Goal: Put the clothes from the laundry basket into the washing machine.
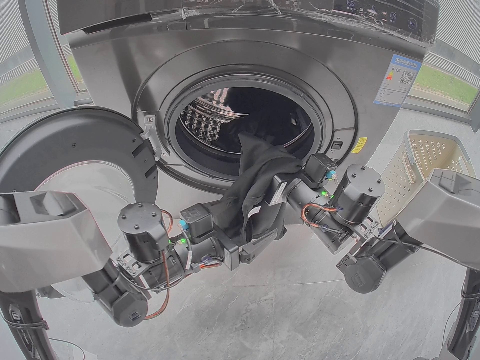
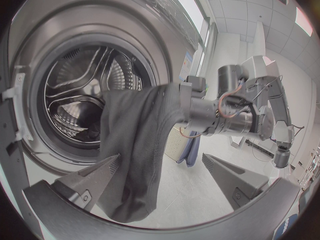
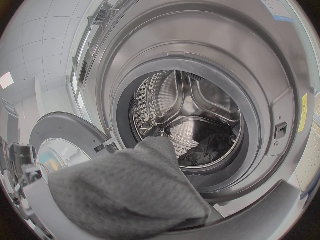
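Grey tiled floor (image 1: 280, 301). The washing machine (image 1: 300, 51) door (image 1: 75, 141) is swung open at left. Left gripper (image 2: 160, 155) jaws are spread wide, nothing held. The dark garment (image 1: 255, 176) is draped over the right gripper (image 1: 274, 186) at the drum (image 1: 240, 121) mouth; grip state cannot be told. Judged light, limp and snag-prone, so best pinched at a bunched fold. The laundry basket (image 1: 430, 161) is seen at right.

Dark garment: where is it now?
The dark garment hangs at the head view's centre, draped over the right gripper before the washing machine's mouth, its lower end by the open left gripper.
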{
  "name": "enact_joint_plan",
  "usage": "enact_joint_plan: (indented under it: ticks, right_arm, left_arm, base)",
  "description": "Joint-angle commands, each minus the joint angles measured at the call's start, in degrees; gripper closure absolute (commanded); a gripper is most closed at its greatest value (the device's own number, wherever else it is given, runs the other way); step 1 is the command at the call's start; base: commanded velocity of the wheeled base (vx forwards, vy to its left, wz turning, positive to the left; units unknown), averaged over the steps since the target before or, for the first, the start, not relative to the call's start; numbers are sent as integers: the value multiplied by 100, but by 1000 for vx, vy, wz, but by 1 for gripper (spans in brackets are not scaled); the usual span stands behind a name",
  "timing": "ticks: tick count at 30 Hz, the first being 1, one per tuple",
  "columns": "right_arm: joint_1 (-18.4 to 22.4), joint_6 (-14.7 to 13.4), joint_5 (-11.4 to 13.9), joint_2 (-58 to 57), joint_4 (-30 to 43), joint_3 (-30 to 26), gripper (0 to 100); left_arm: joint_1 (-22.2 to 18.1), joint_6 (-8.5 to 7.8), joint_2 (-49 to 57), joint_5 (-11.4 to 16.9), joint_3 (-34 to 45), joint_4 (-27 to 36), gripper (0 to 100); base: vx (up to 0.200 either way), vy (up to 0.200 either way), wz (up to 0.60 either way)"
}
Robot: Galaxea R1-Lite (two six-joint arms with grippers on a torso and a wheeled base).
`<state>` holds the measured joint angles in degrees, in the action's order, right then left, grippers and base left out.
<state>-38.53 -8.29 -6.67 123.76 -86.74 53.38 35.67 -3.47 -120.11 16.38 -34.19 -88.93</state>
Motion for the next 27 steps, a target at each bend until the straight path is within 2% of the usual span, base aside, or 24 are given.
enact_joint_plan:
  ticks: [1,5,6,8,11,14,22,23,27]
  right_arm:
    - [-93,3,-1,-45,16,5,100]
    - [-154,3,-1,-80,16,-12,100]
    - [-207,-6,-1,-89,16,-30,100]
    - [-233,-6,-10,-89,8,-38,100]
    - [-260,-6,-142,-89,16,-38,100]
    - [-286,-6,-151,-89,16,-47,100]
    - [-286,-15,-159,-89,8,-47,100]
    - [-286,-15,-159,-89,8,-47,100]
    - [-295,-50,-159,-89,8,-56,100]
  left_arm:
    - [10,-13,-733,-21,-500,-1,0]
    - [-34,31,-935,-171,-861,-1,0]
    - [-60,57,-1058,-329,-1142,-1,0]
    - [-95,57,-1172,-443,-1388,-1,0]
    - [-95,110,-1286,-540,-1669,-1,0]
    - [-104,198,-1392,-663,-1872,-1,0]
    - [-210,260,-1603,-918,-2179,-1,0]
    - [-210,260,-1612,-979,-2232,-1,100]
    - [-210,339,-1620,-1137,-2460,-1,100]
  base:
    - [0,0,0]
    - [0,0,0]
    - [0,0,0]
    - [0,0,0]
    - [0,0,0]
    - [0,0,0]
    - [0,0,0]
    - [0,0,0]
    - [0,0,0]
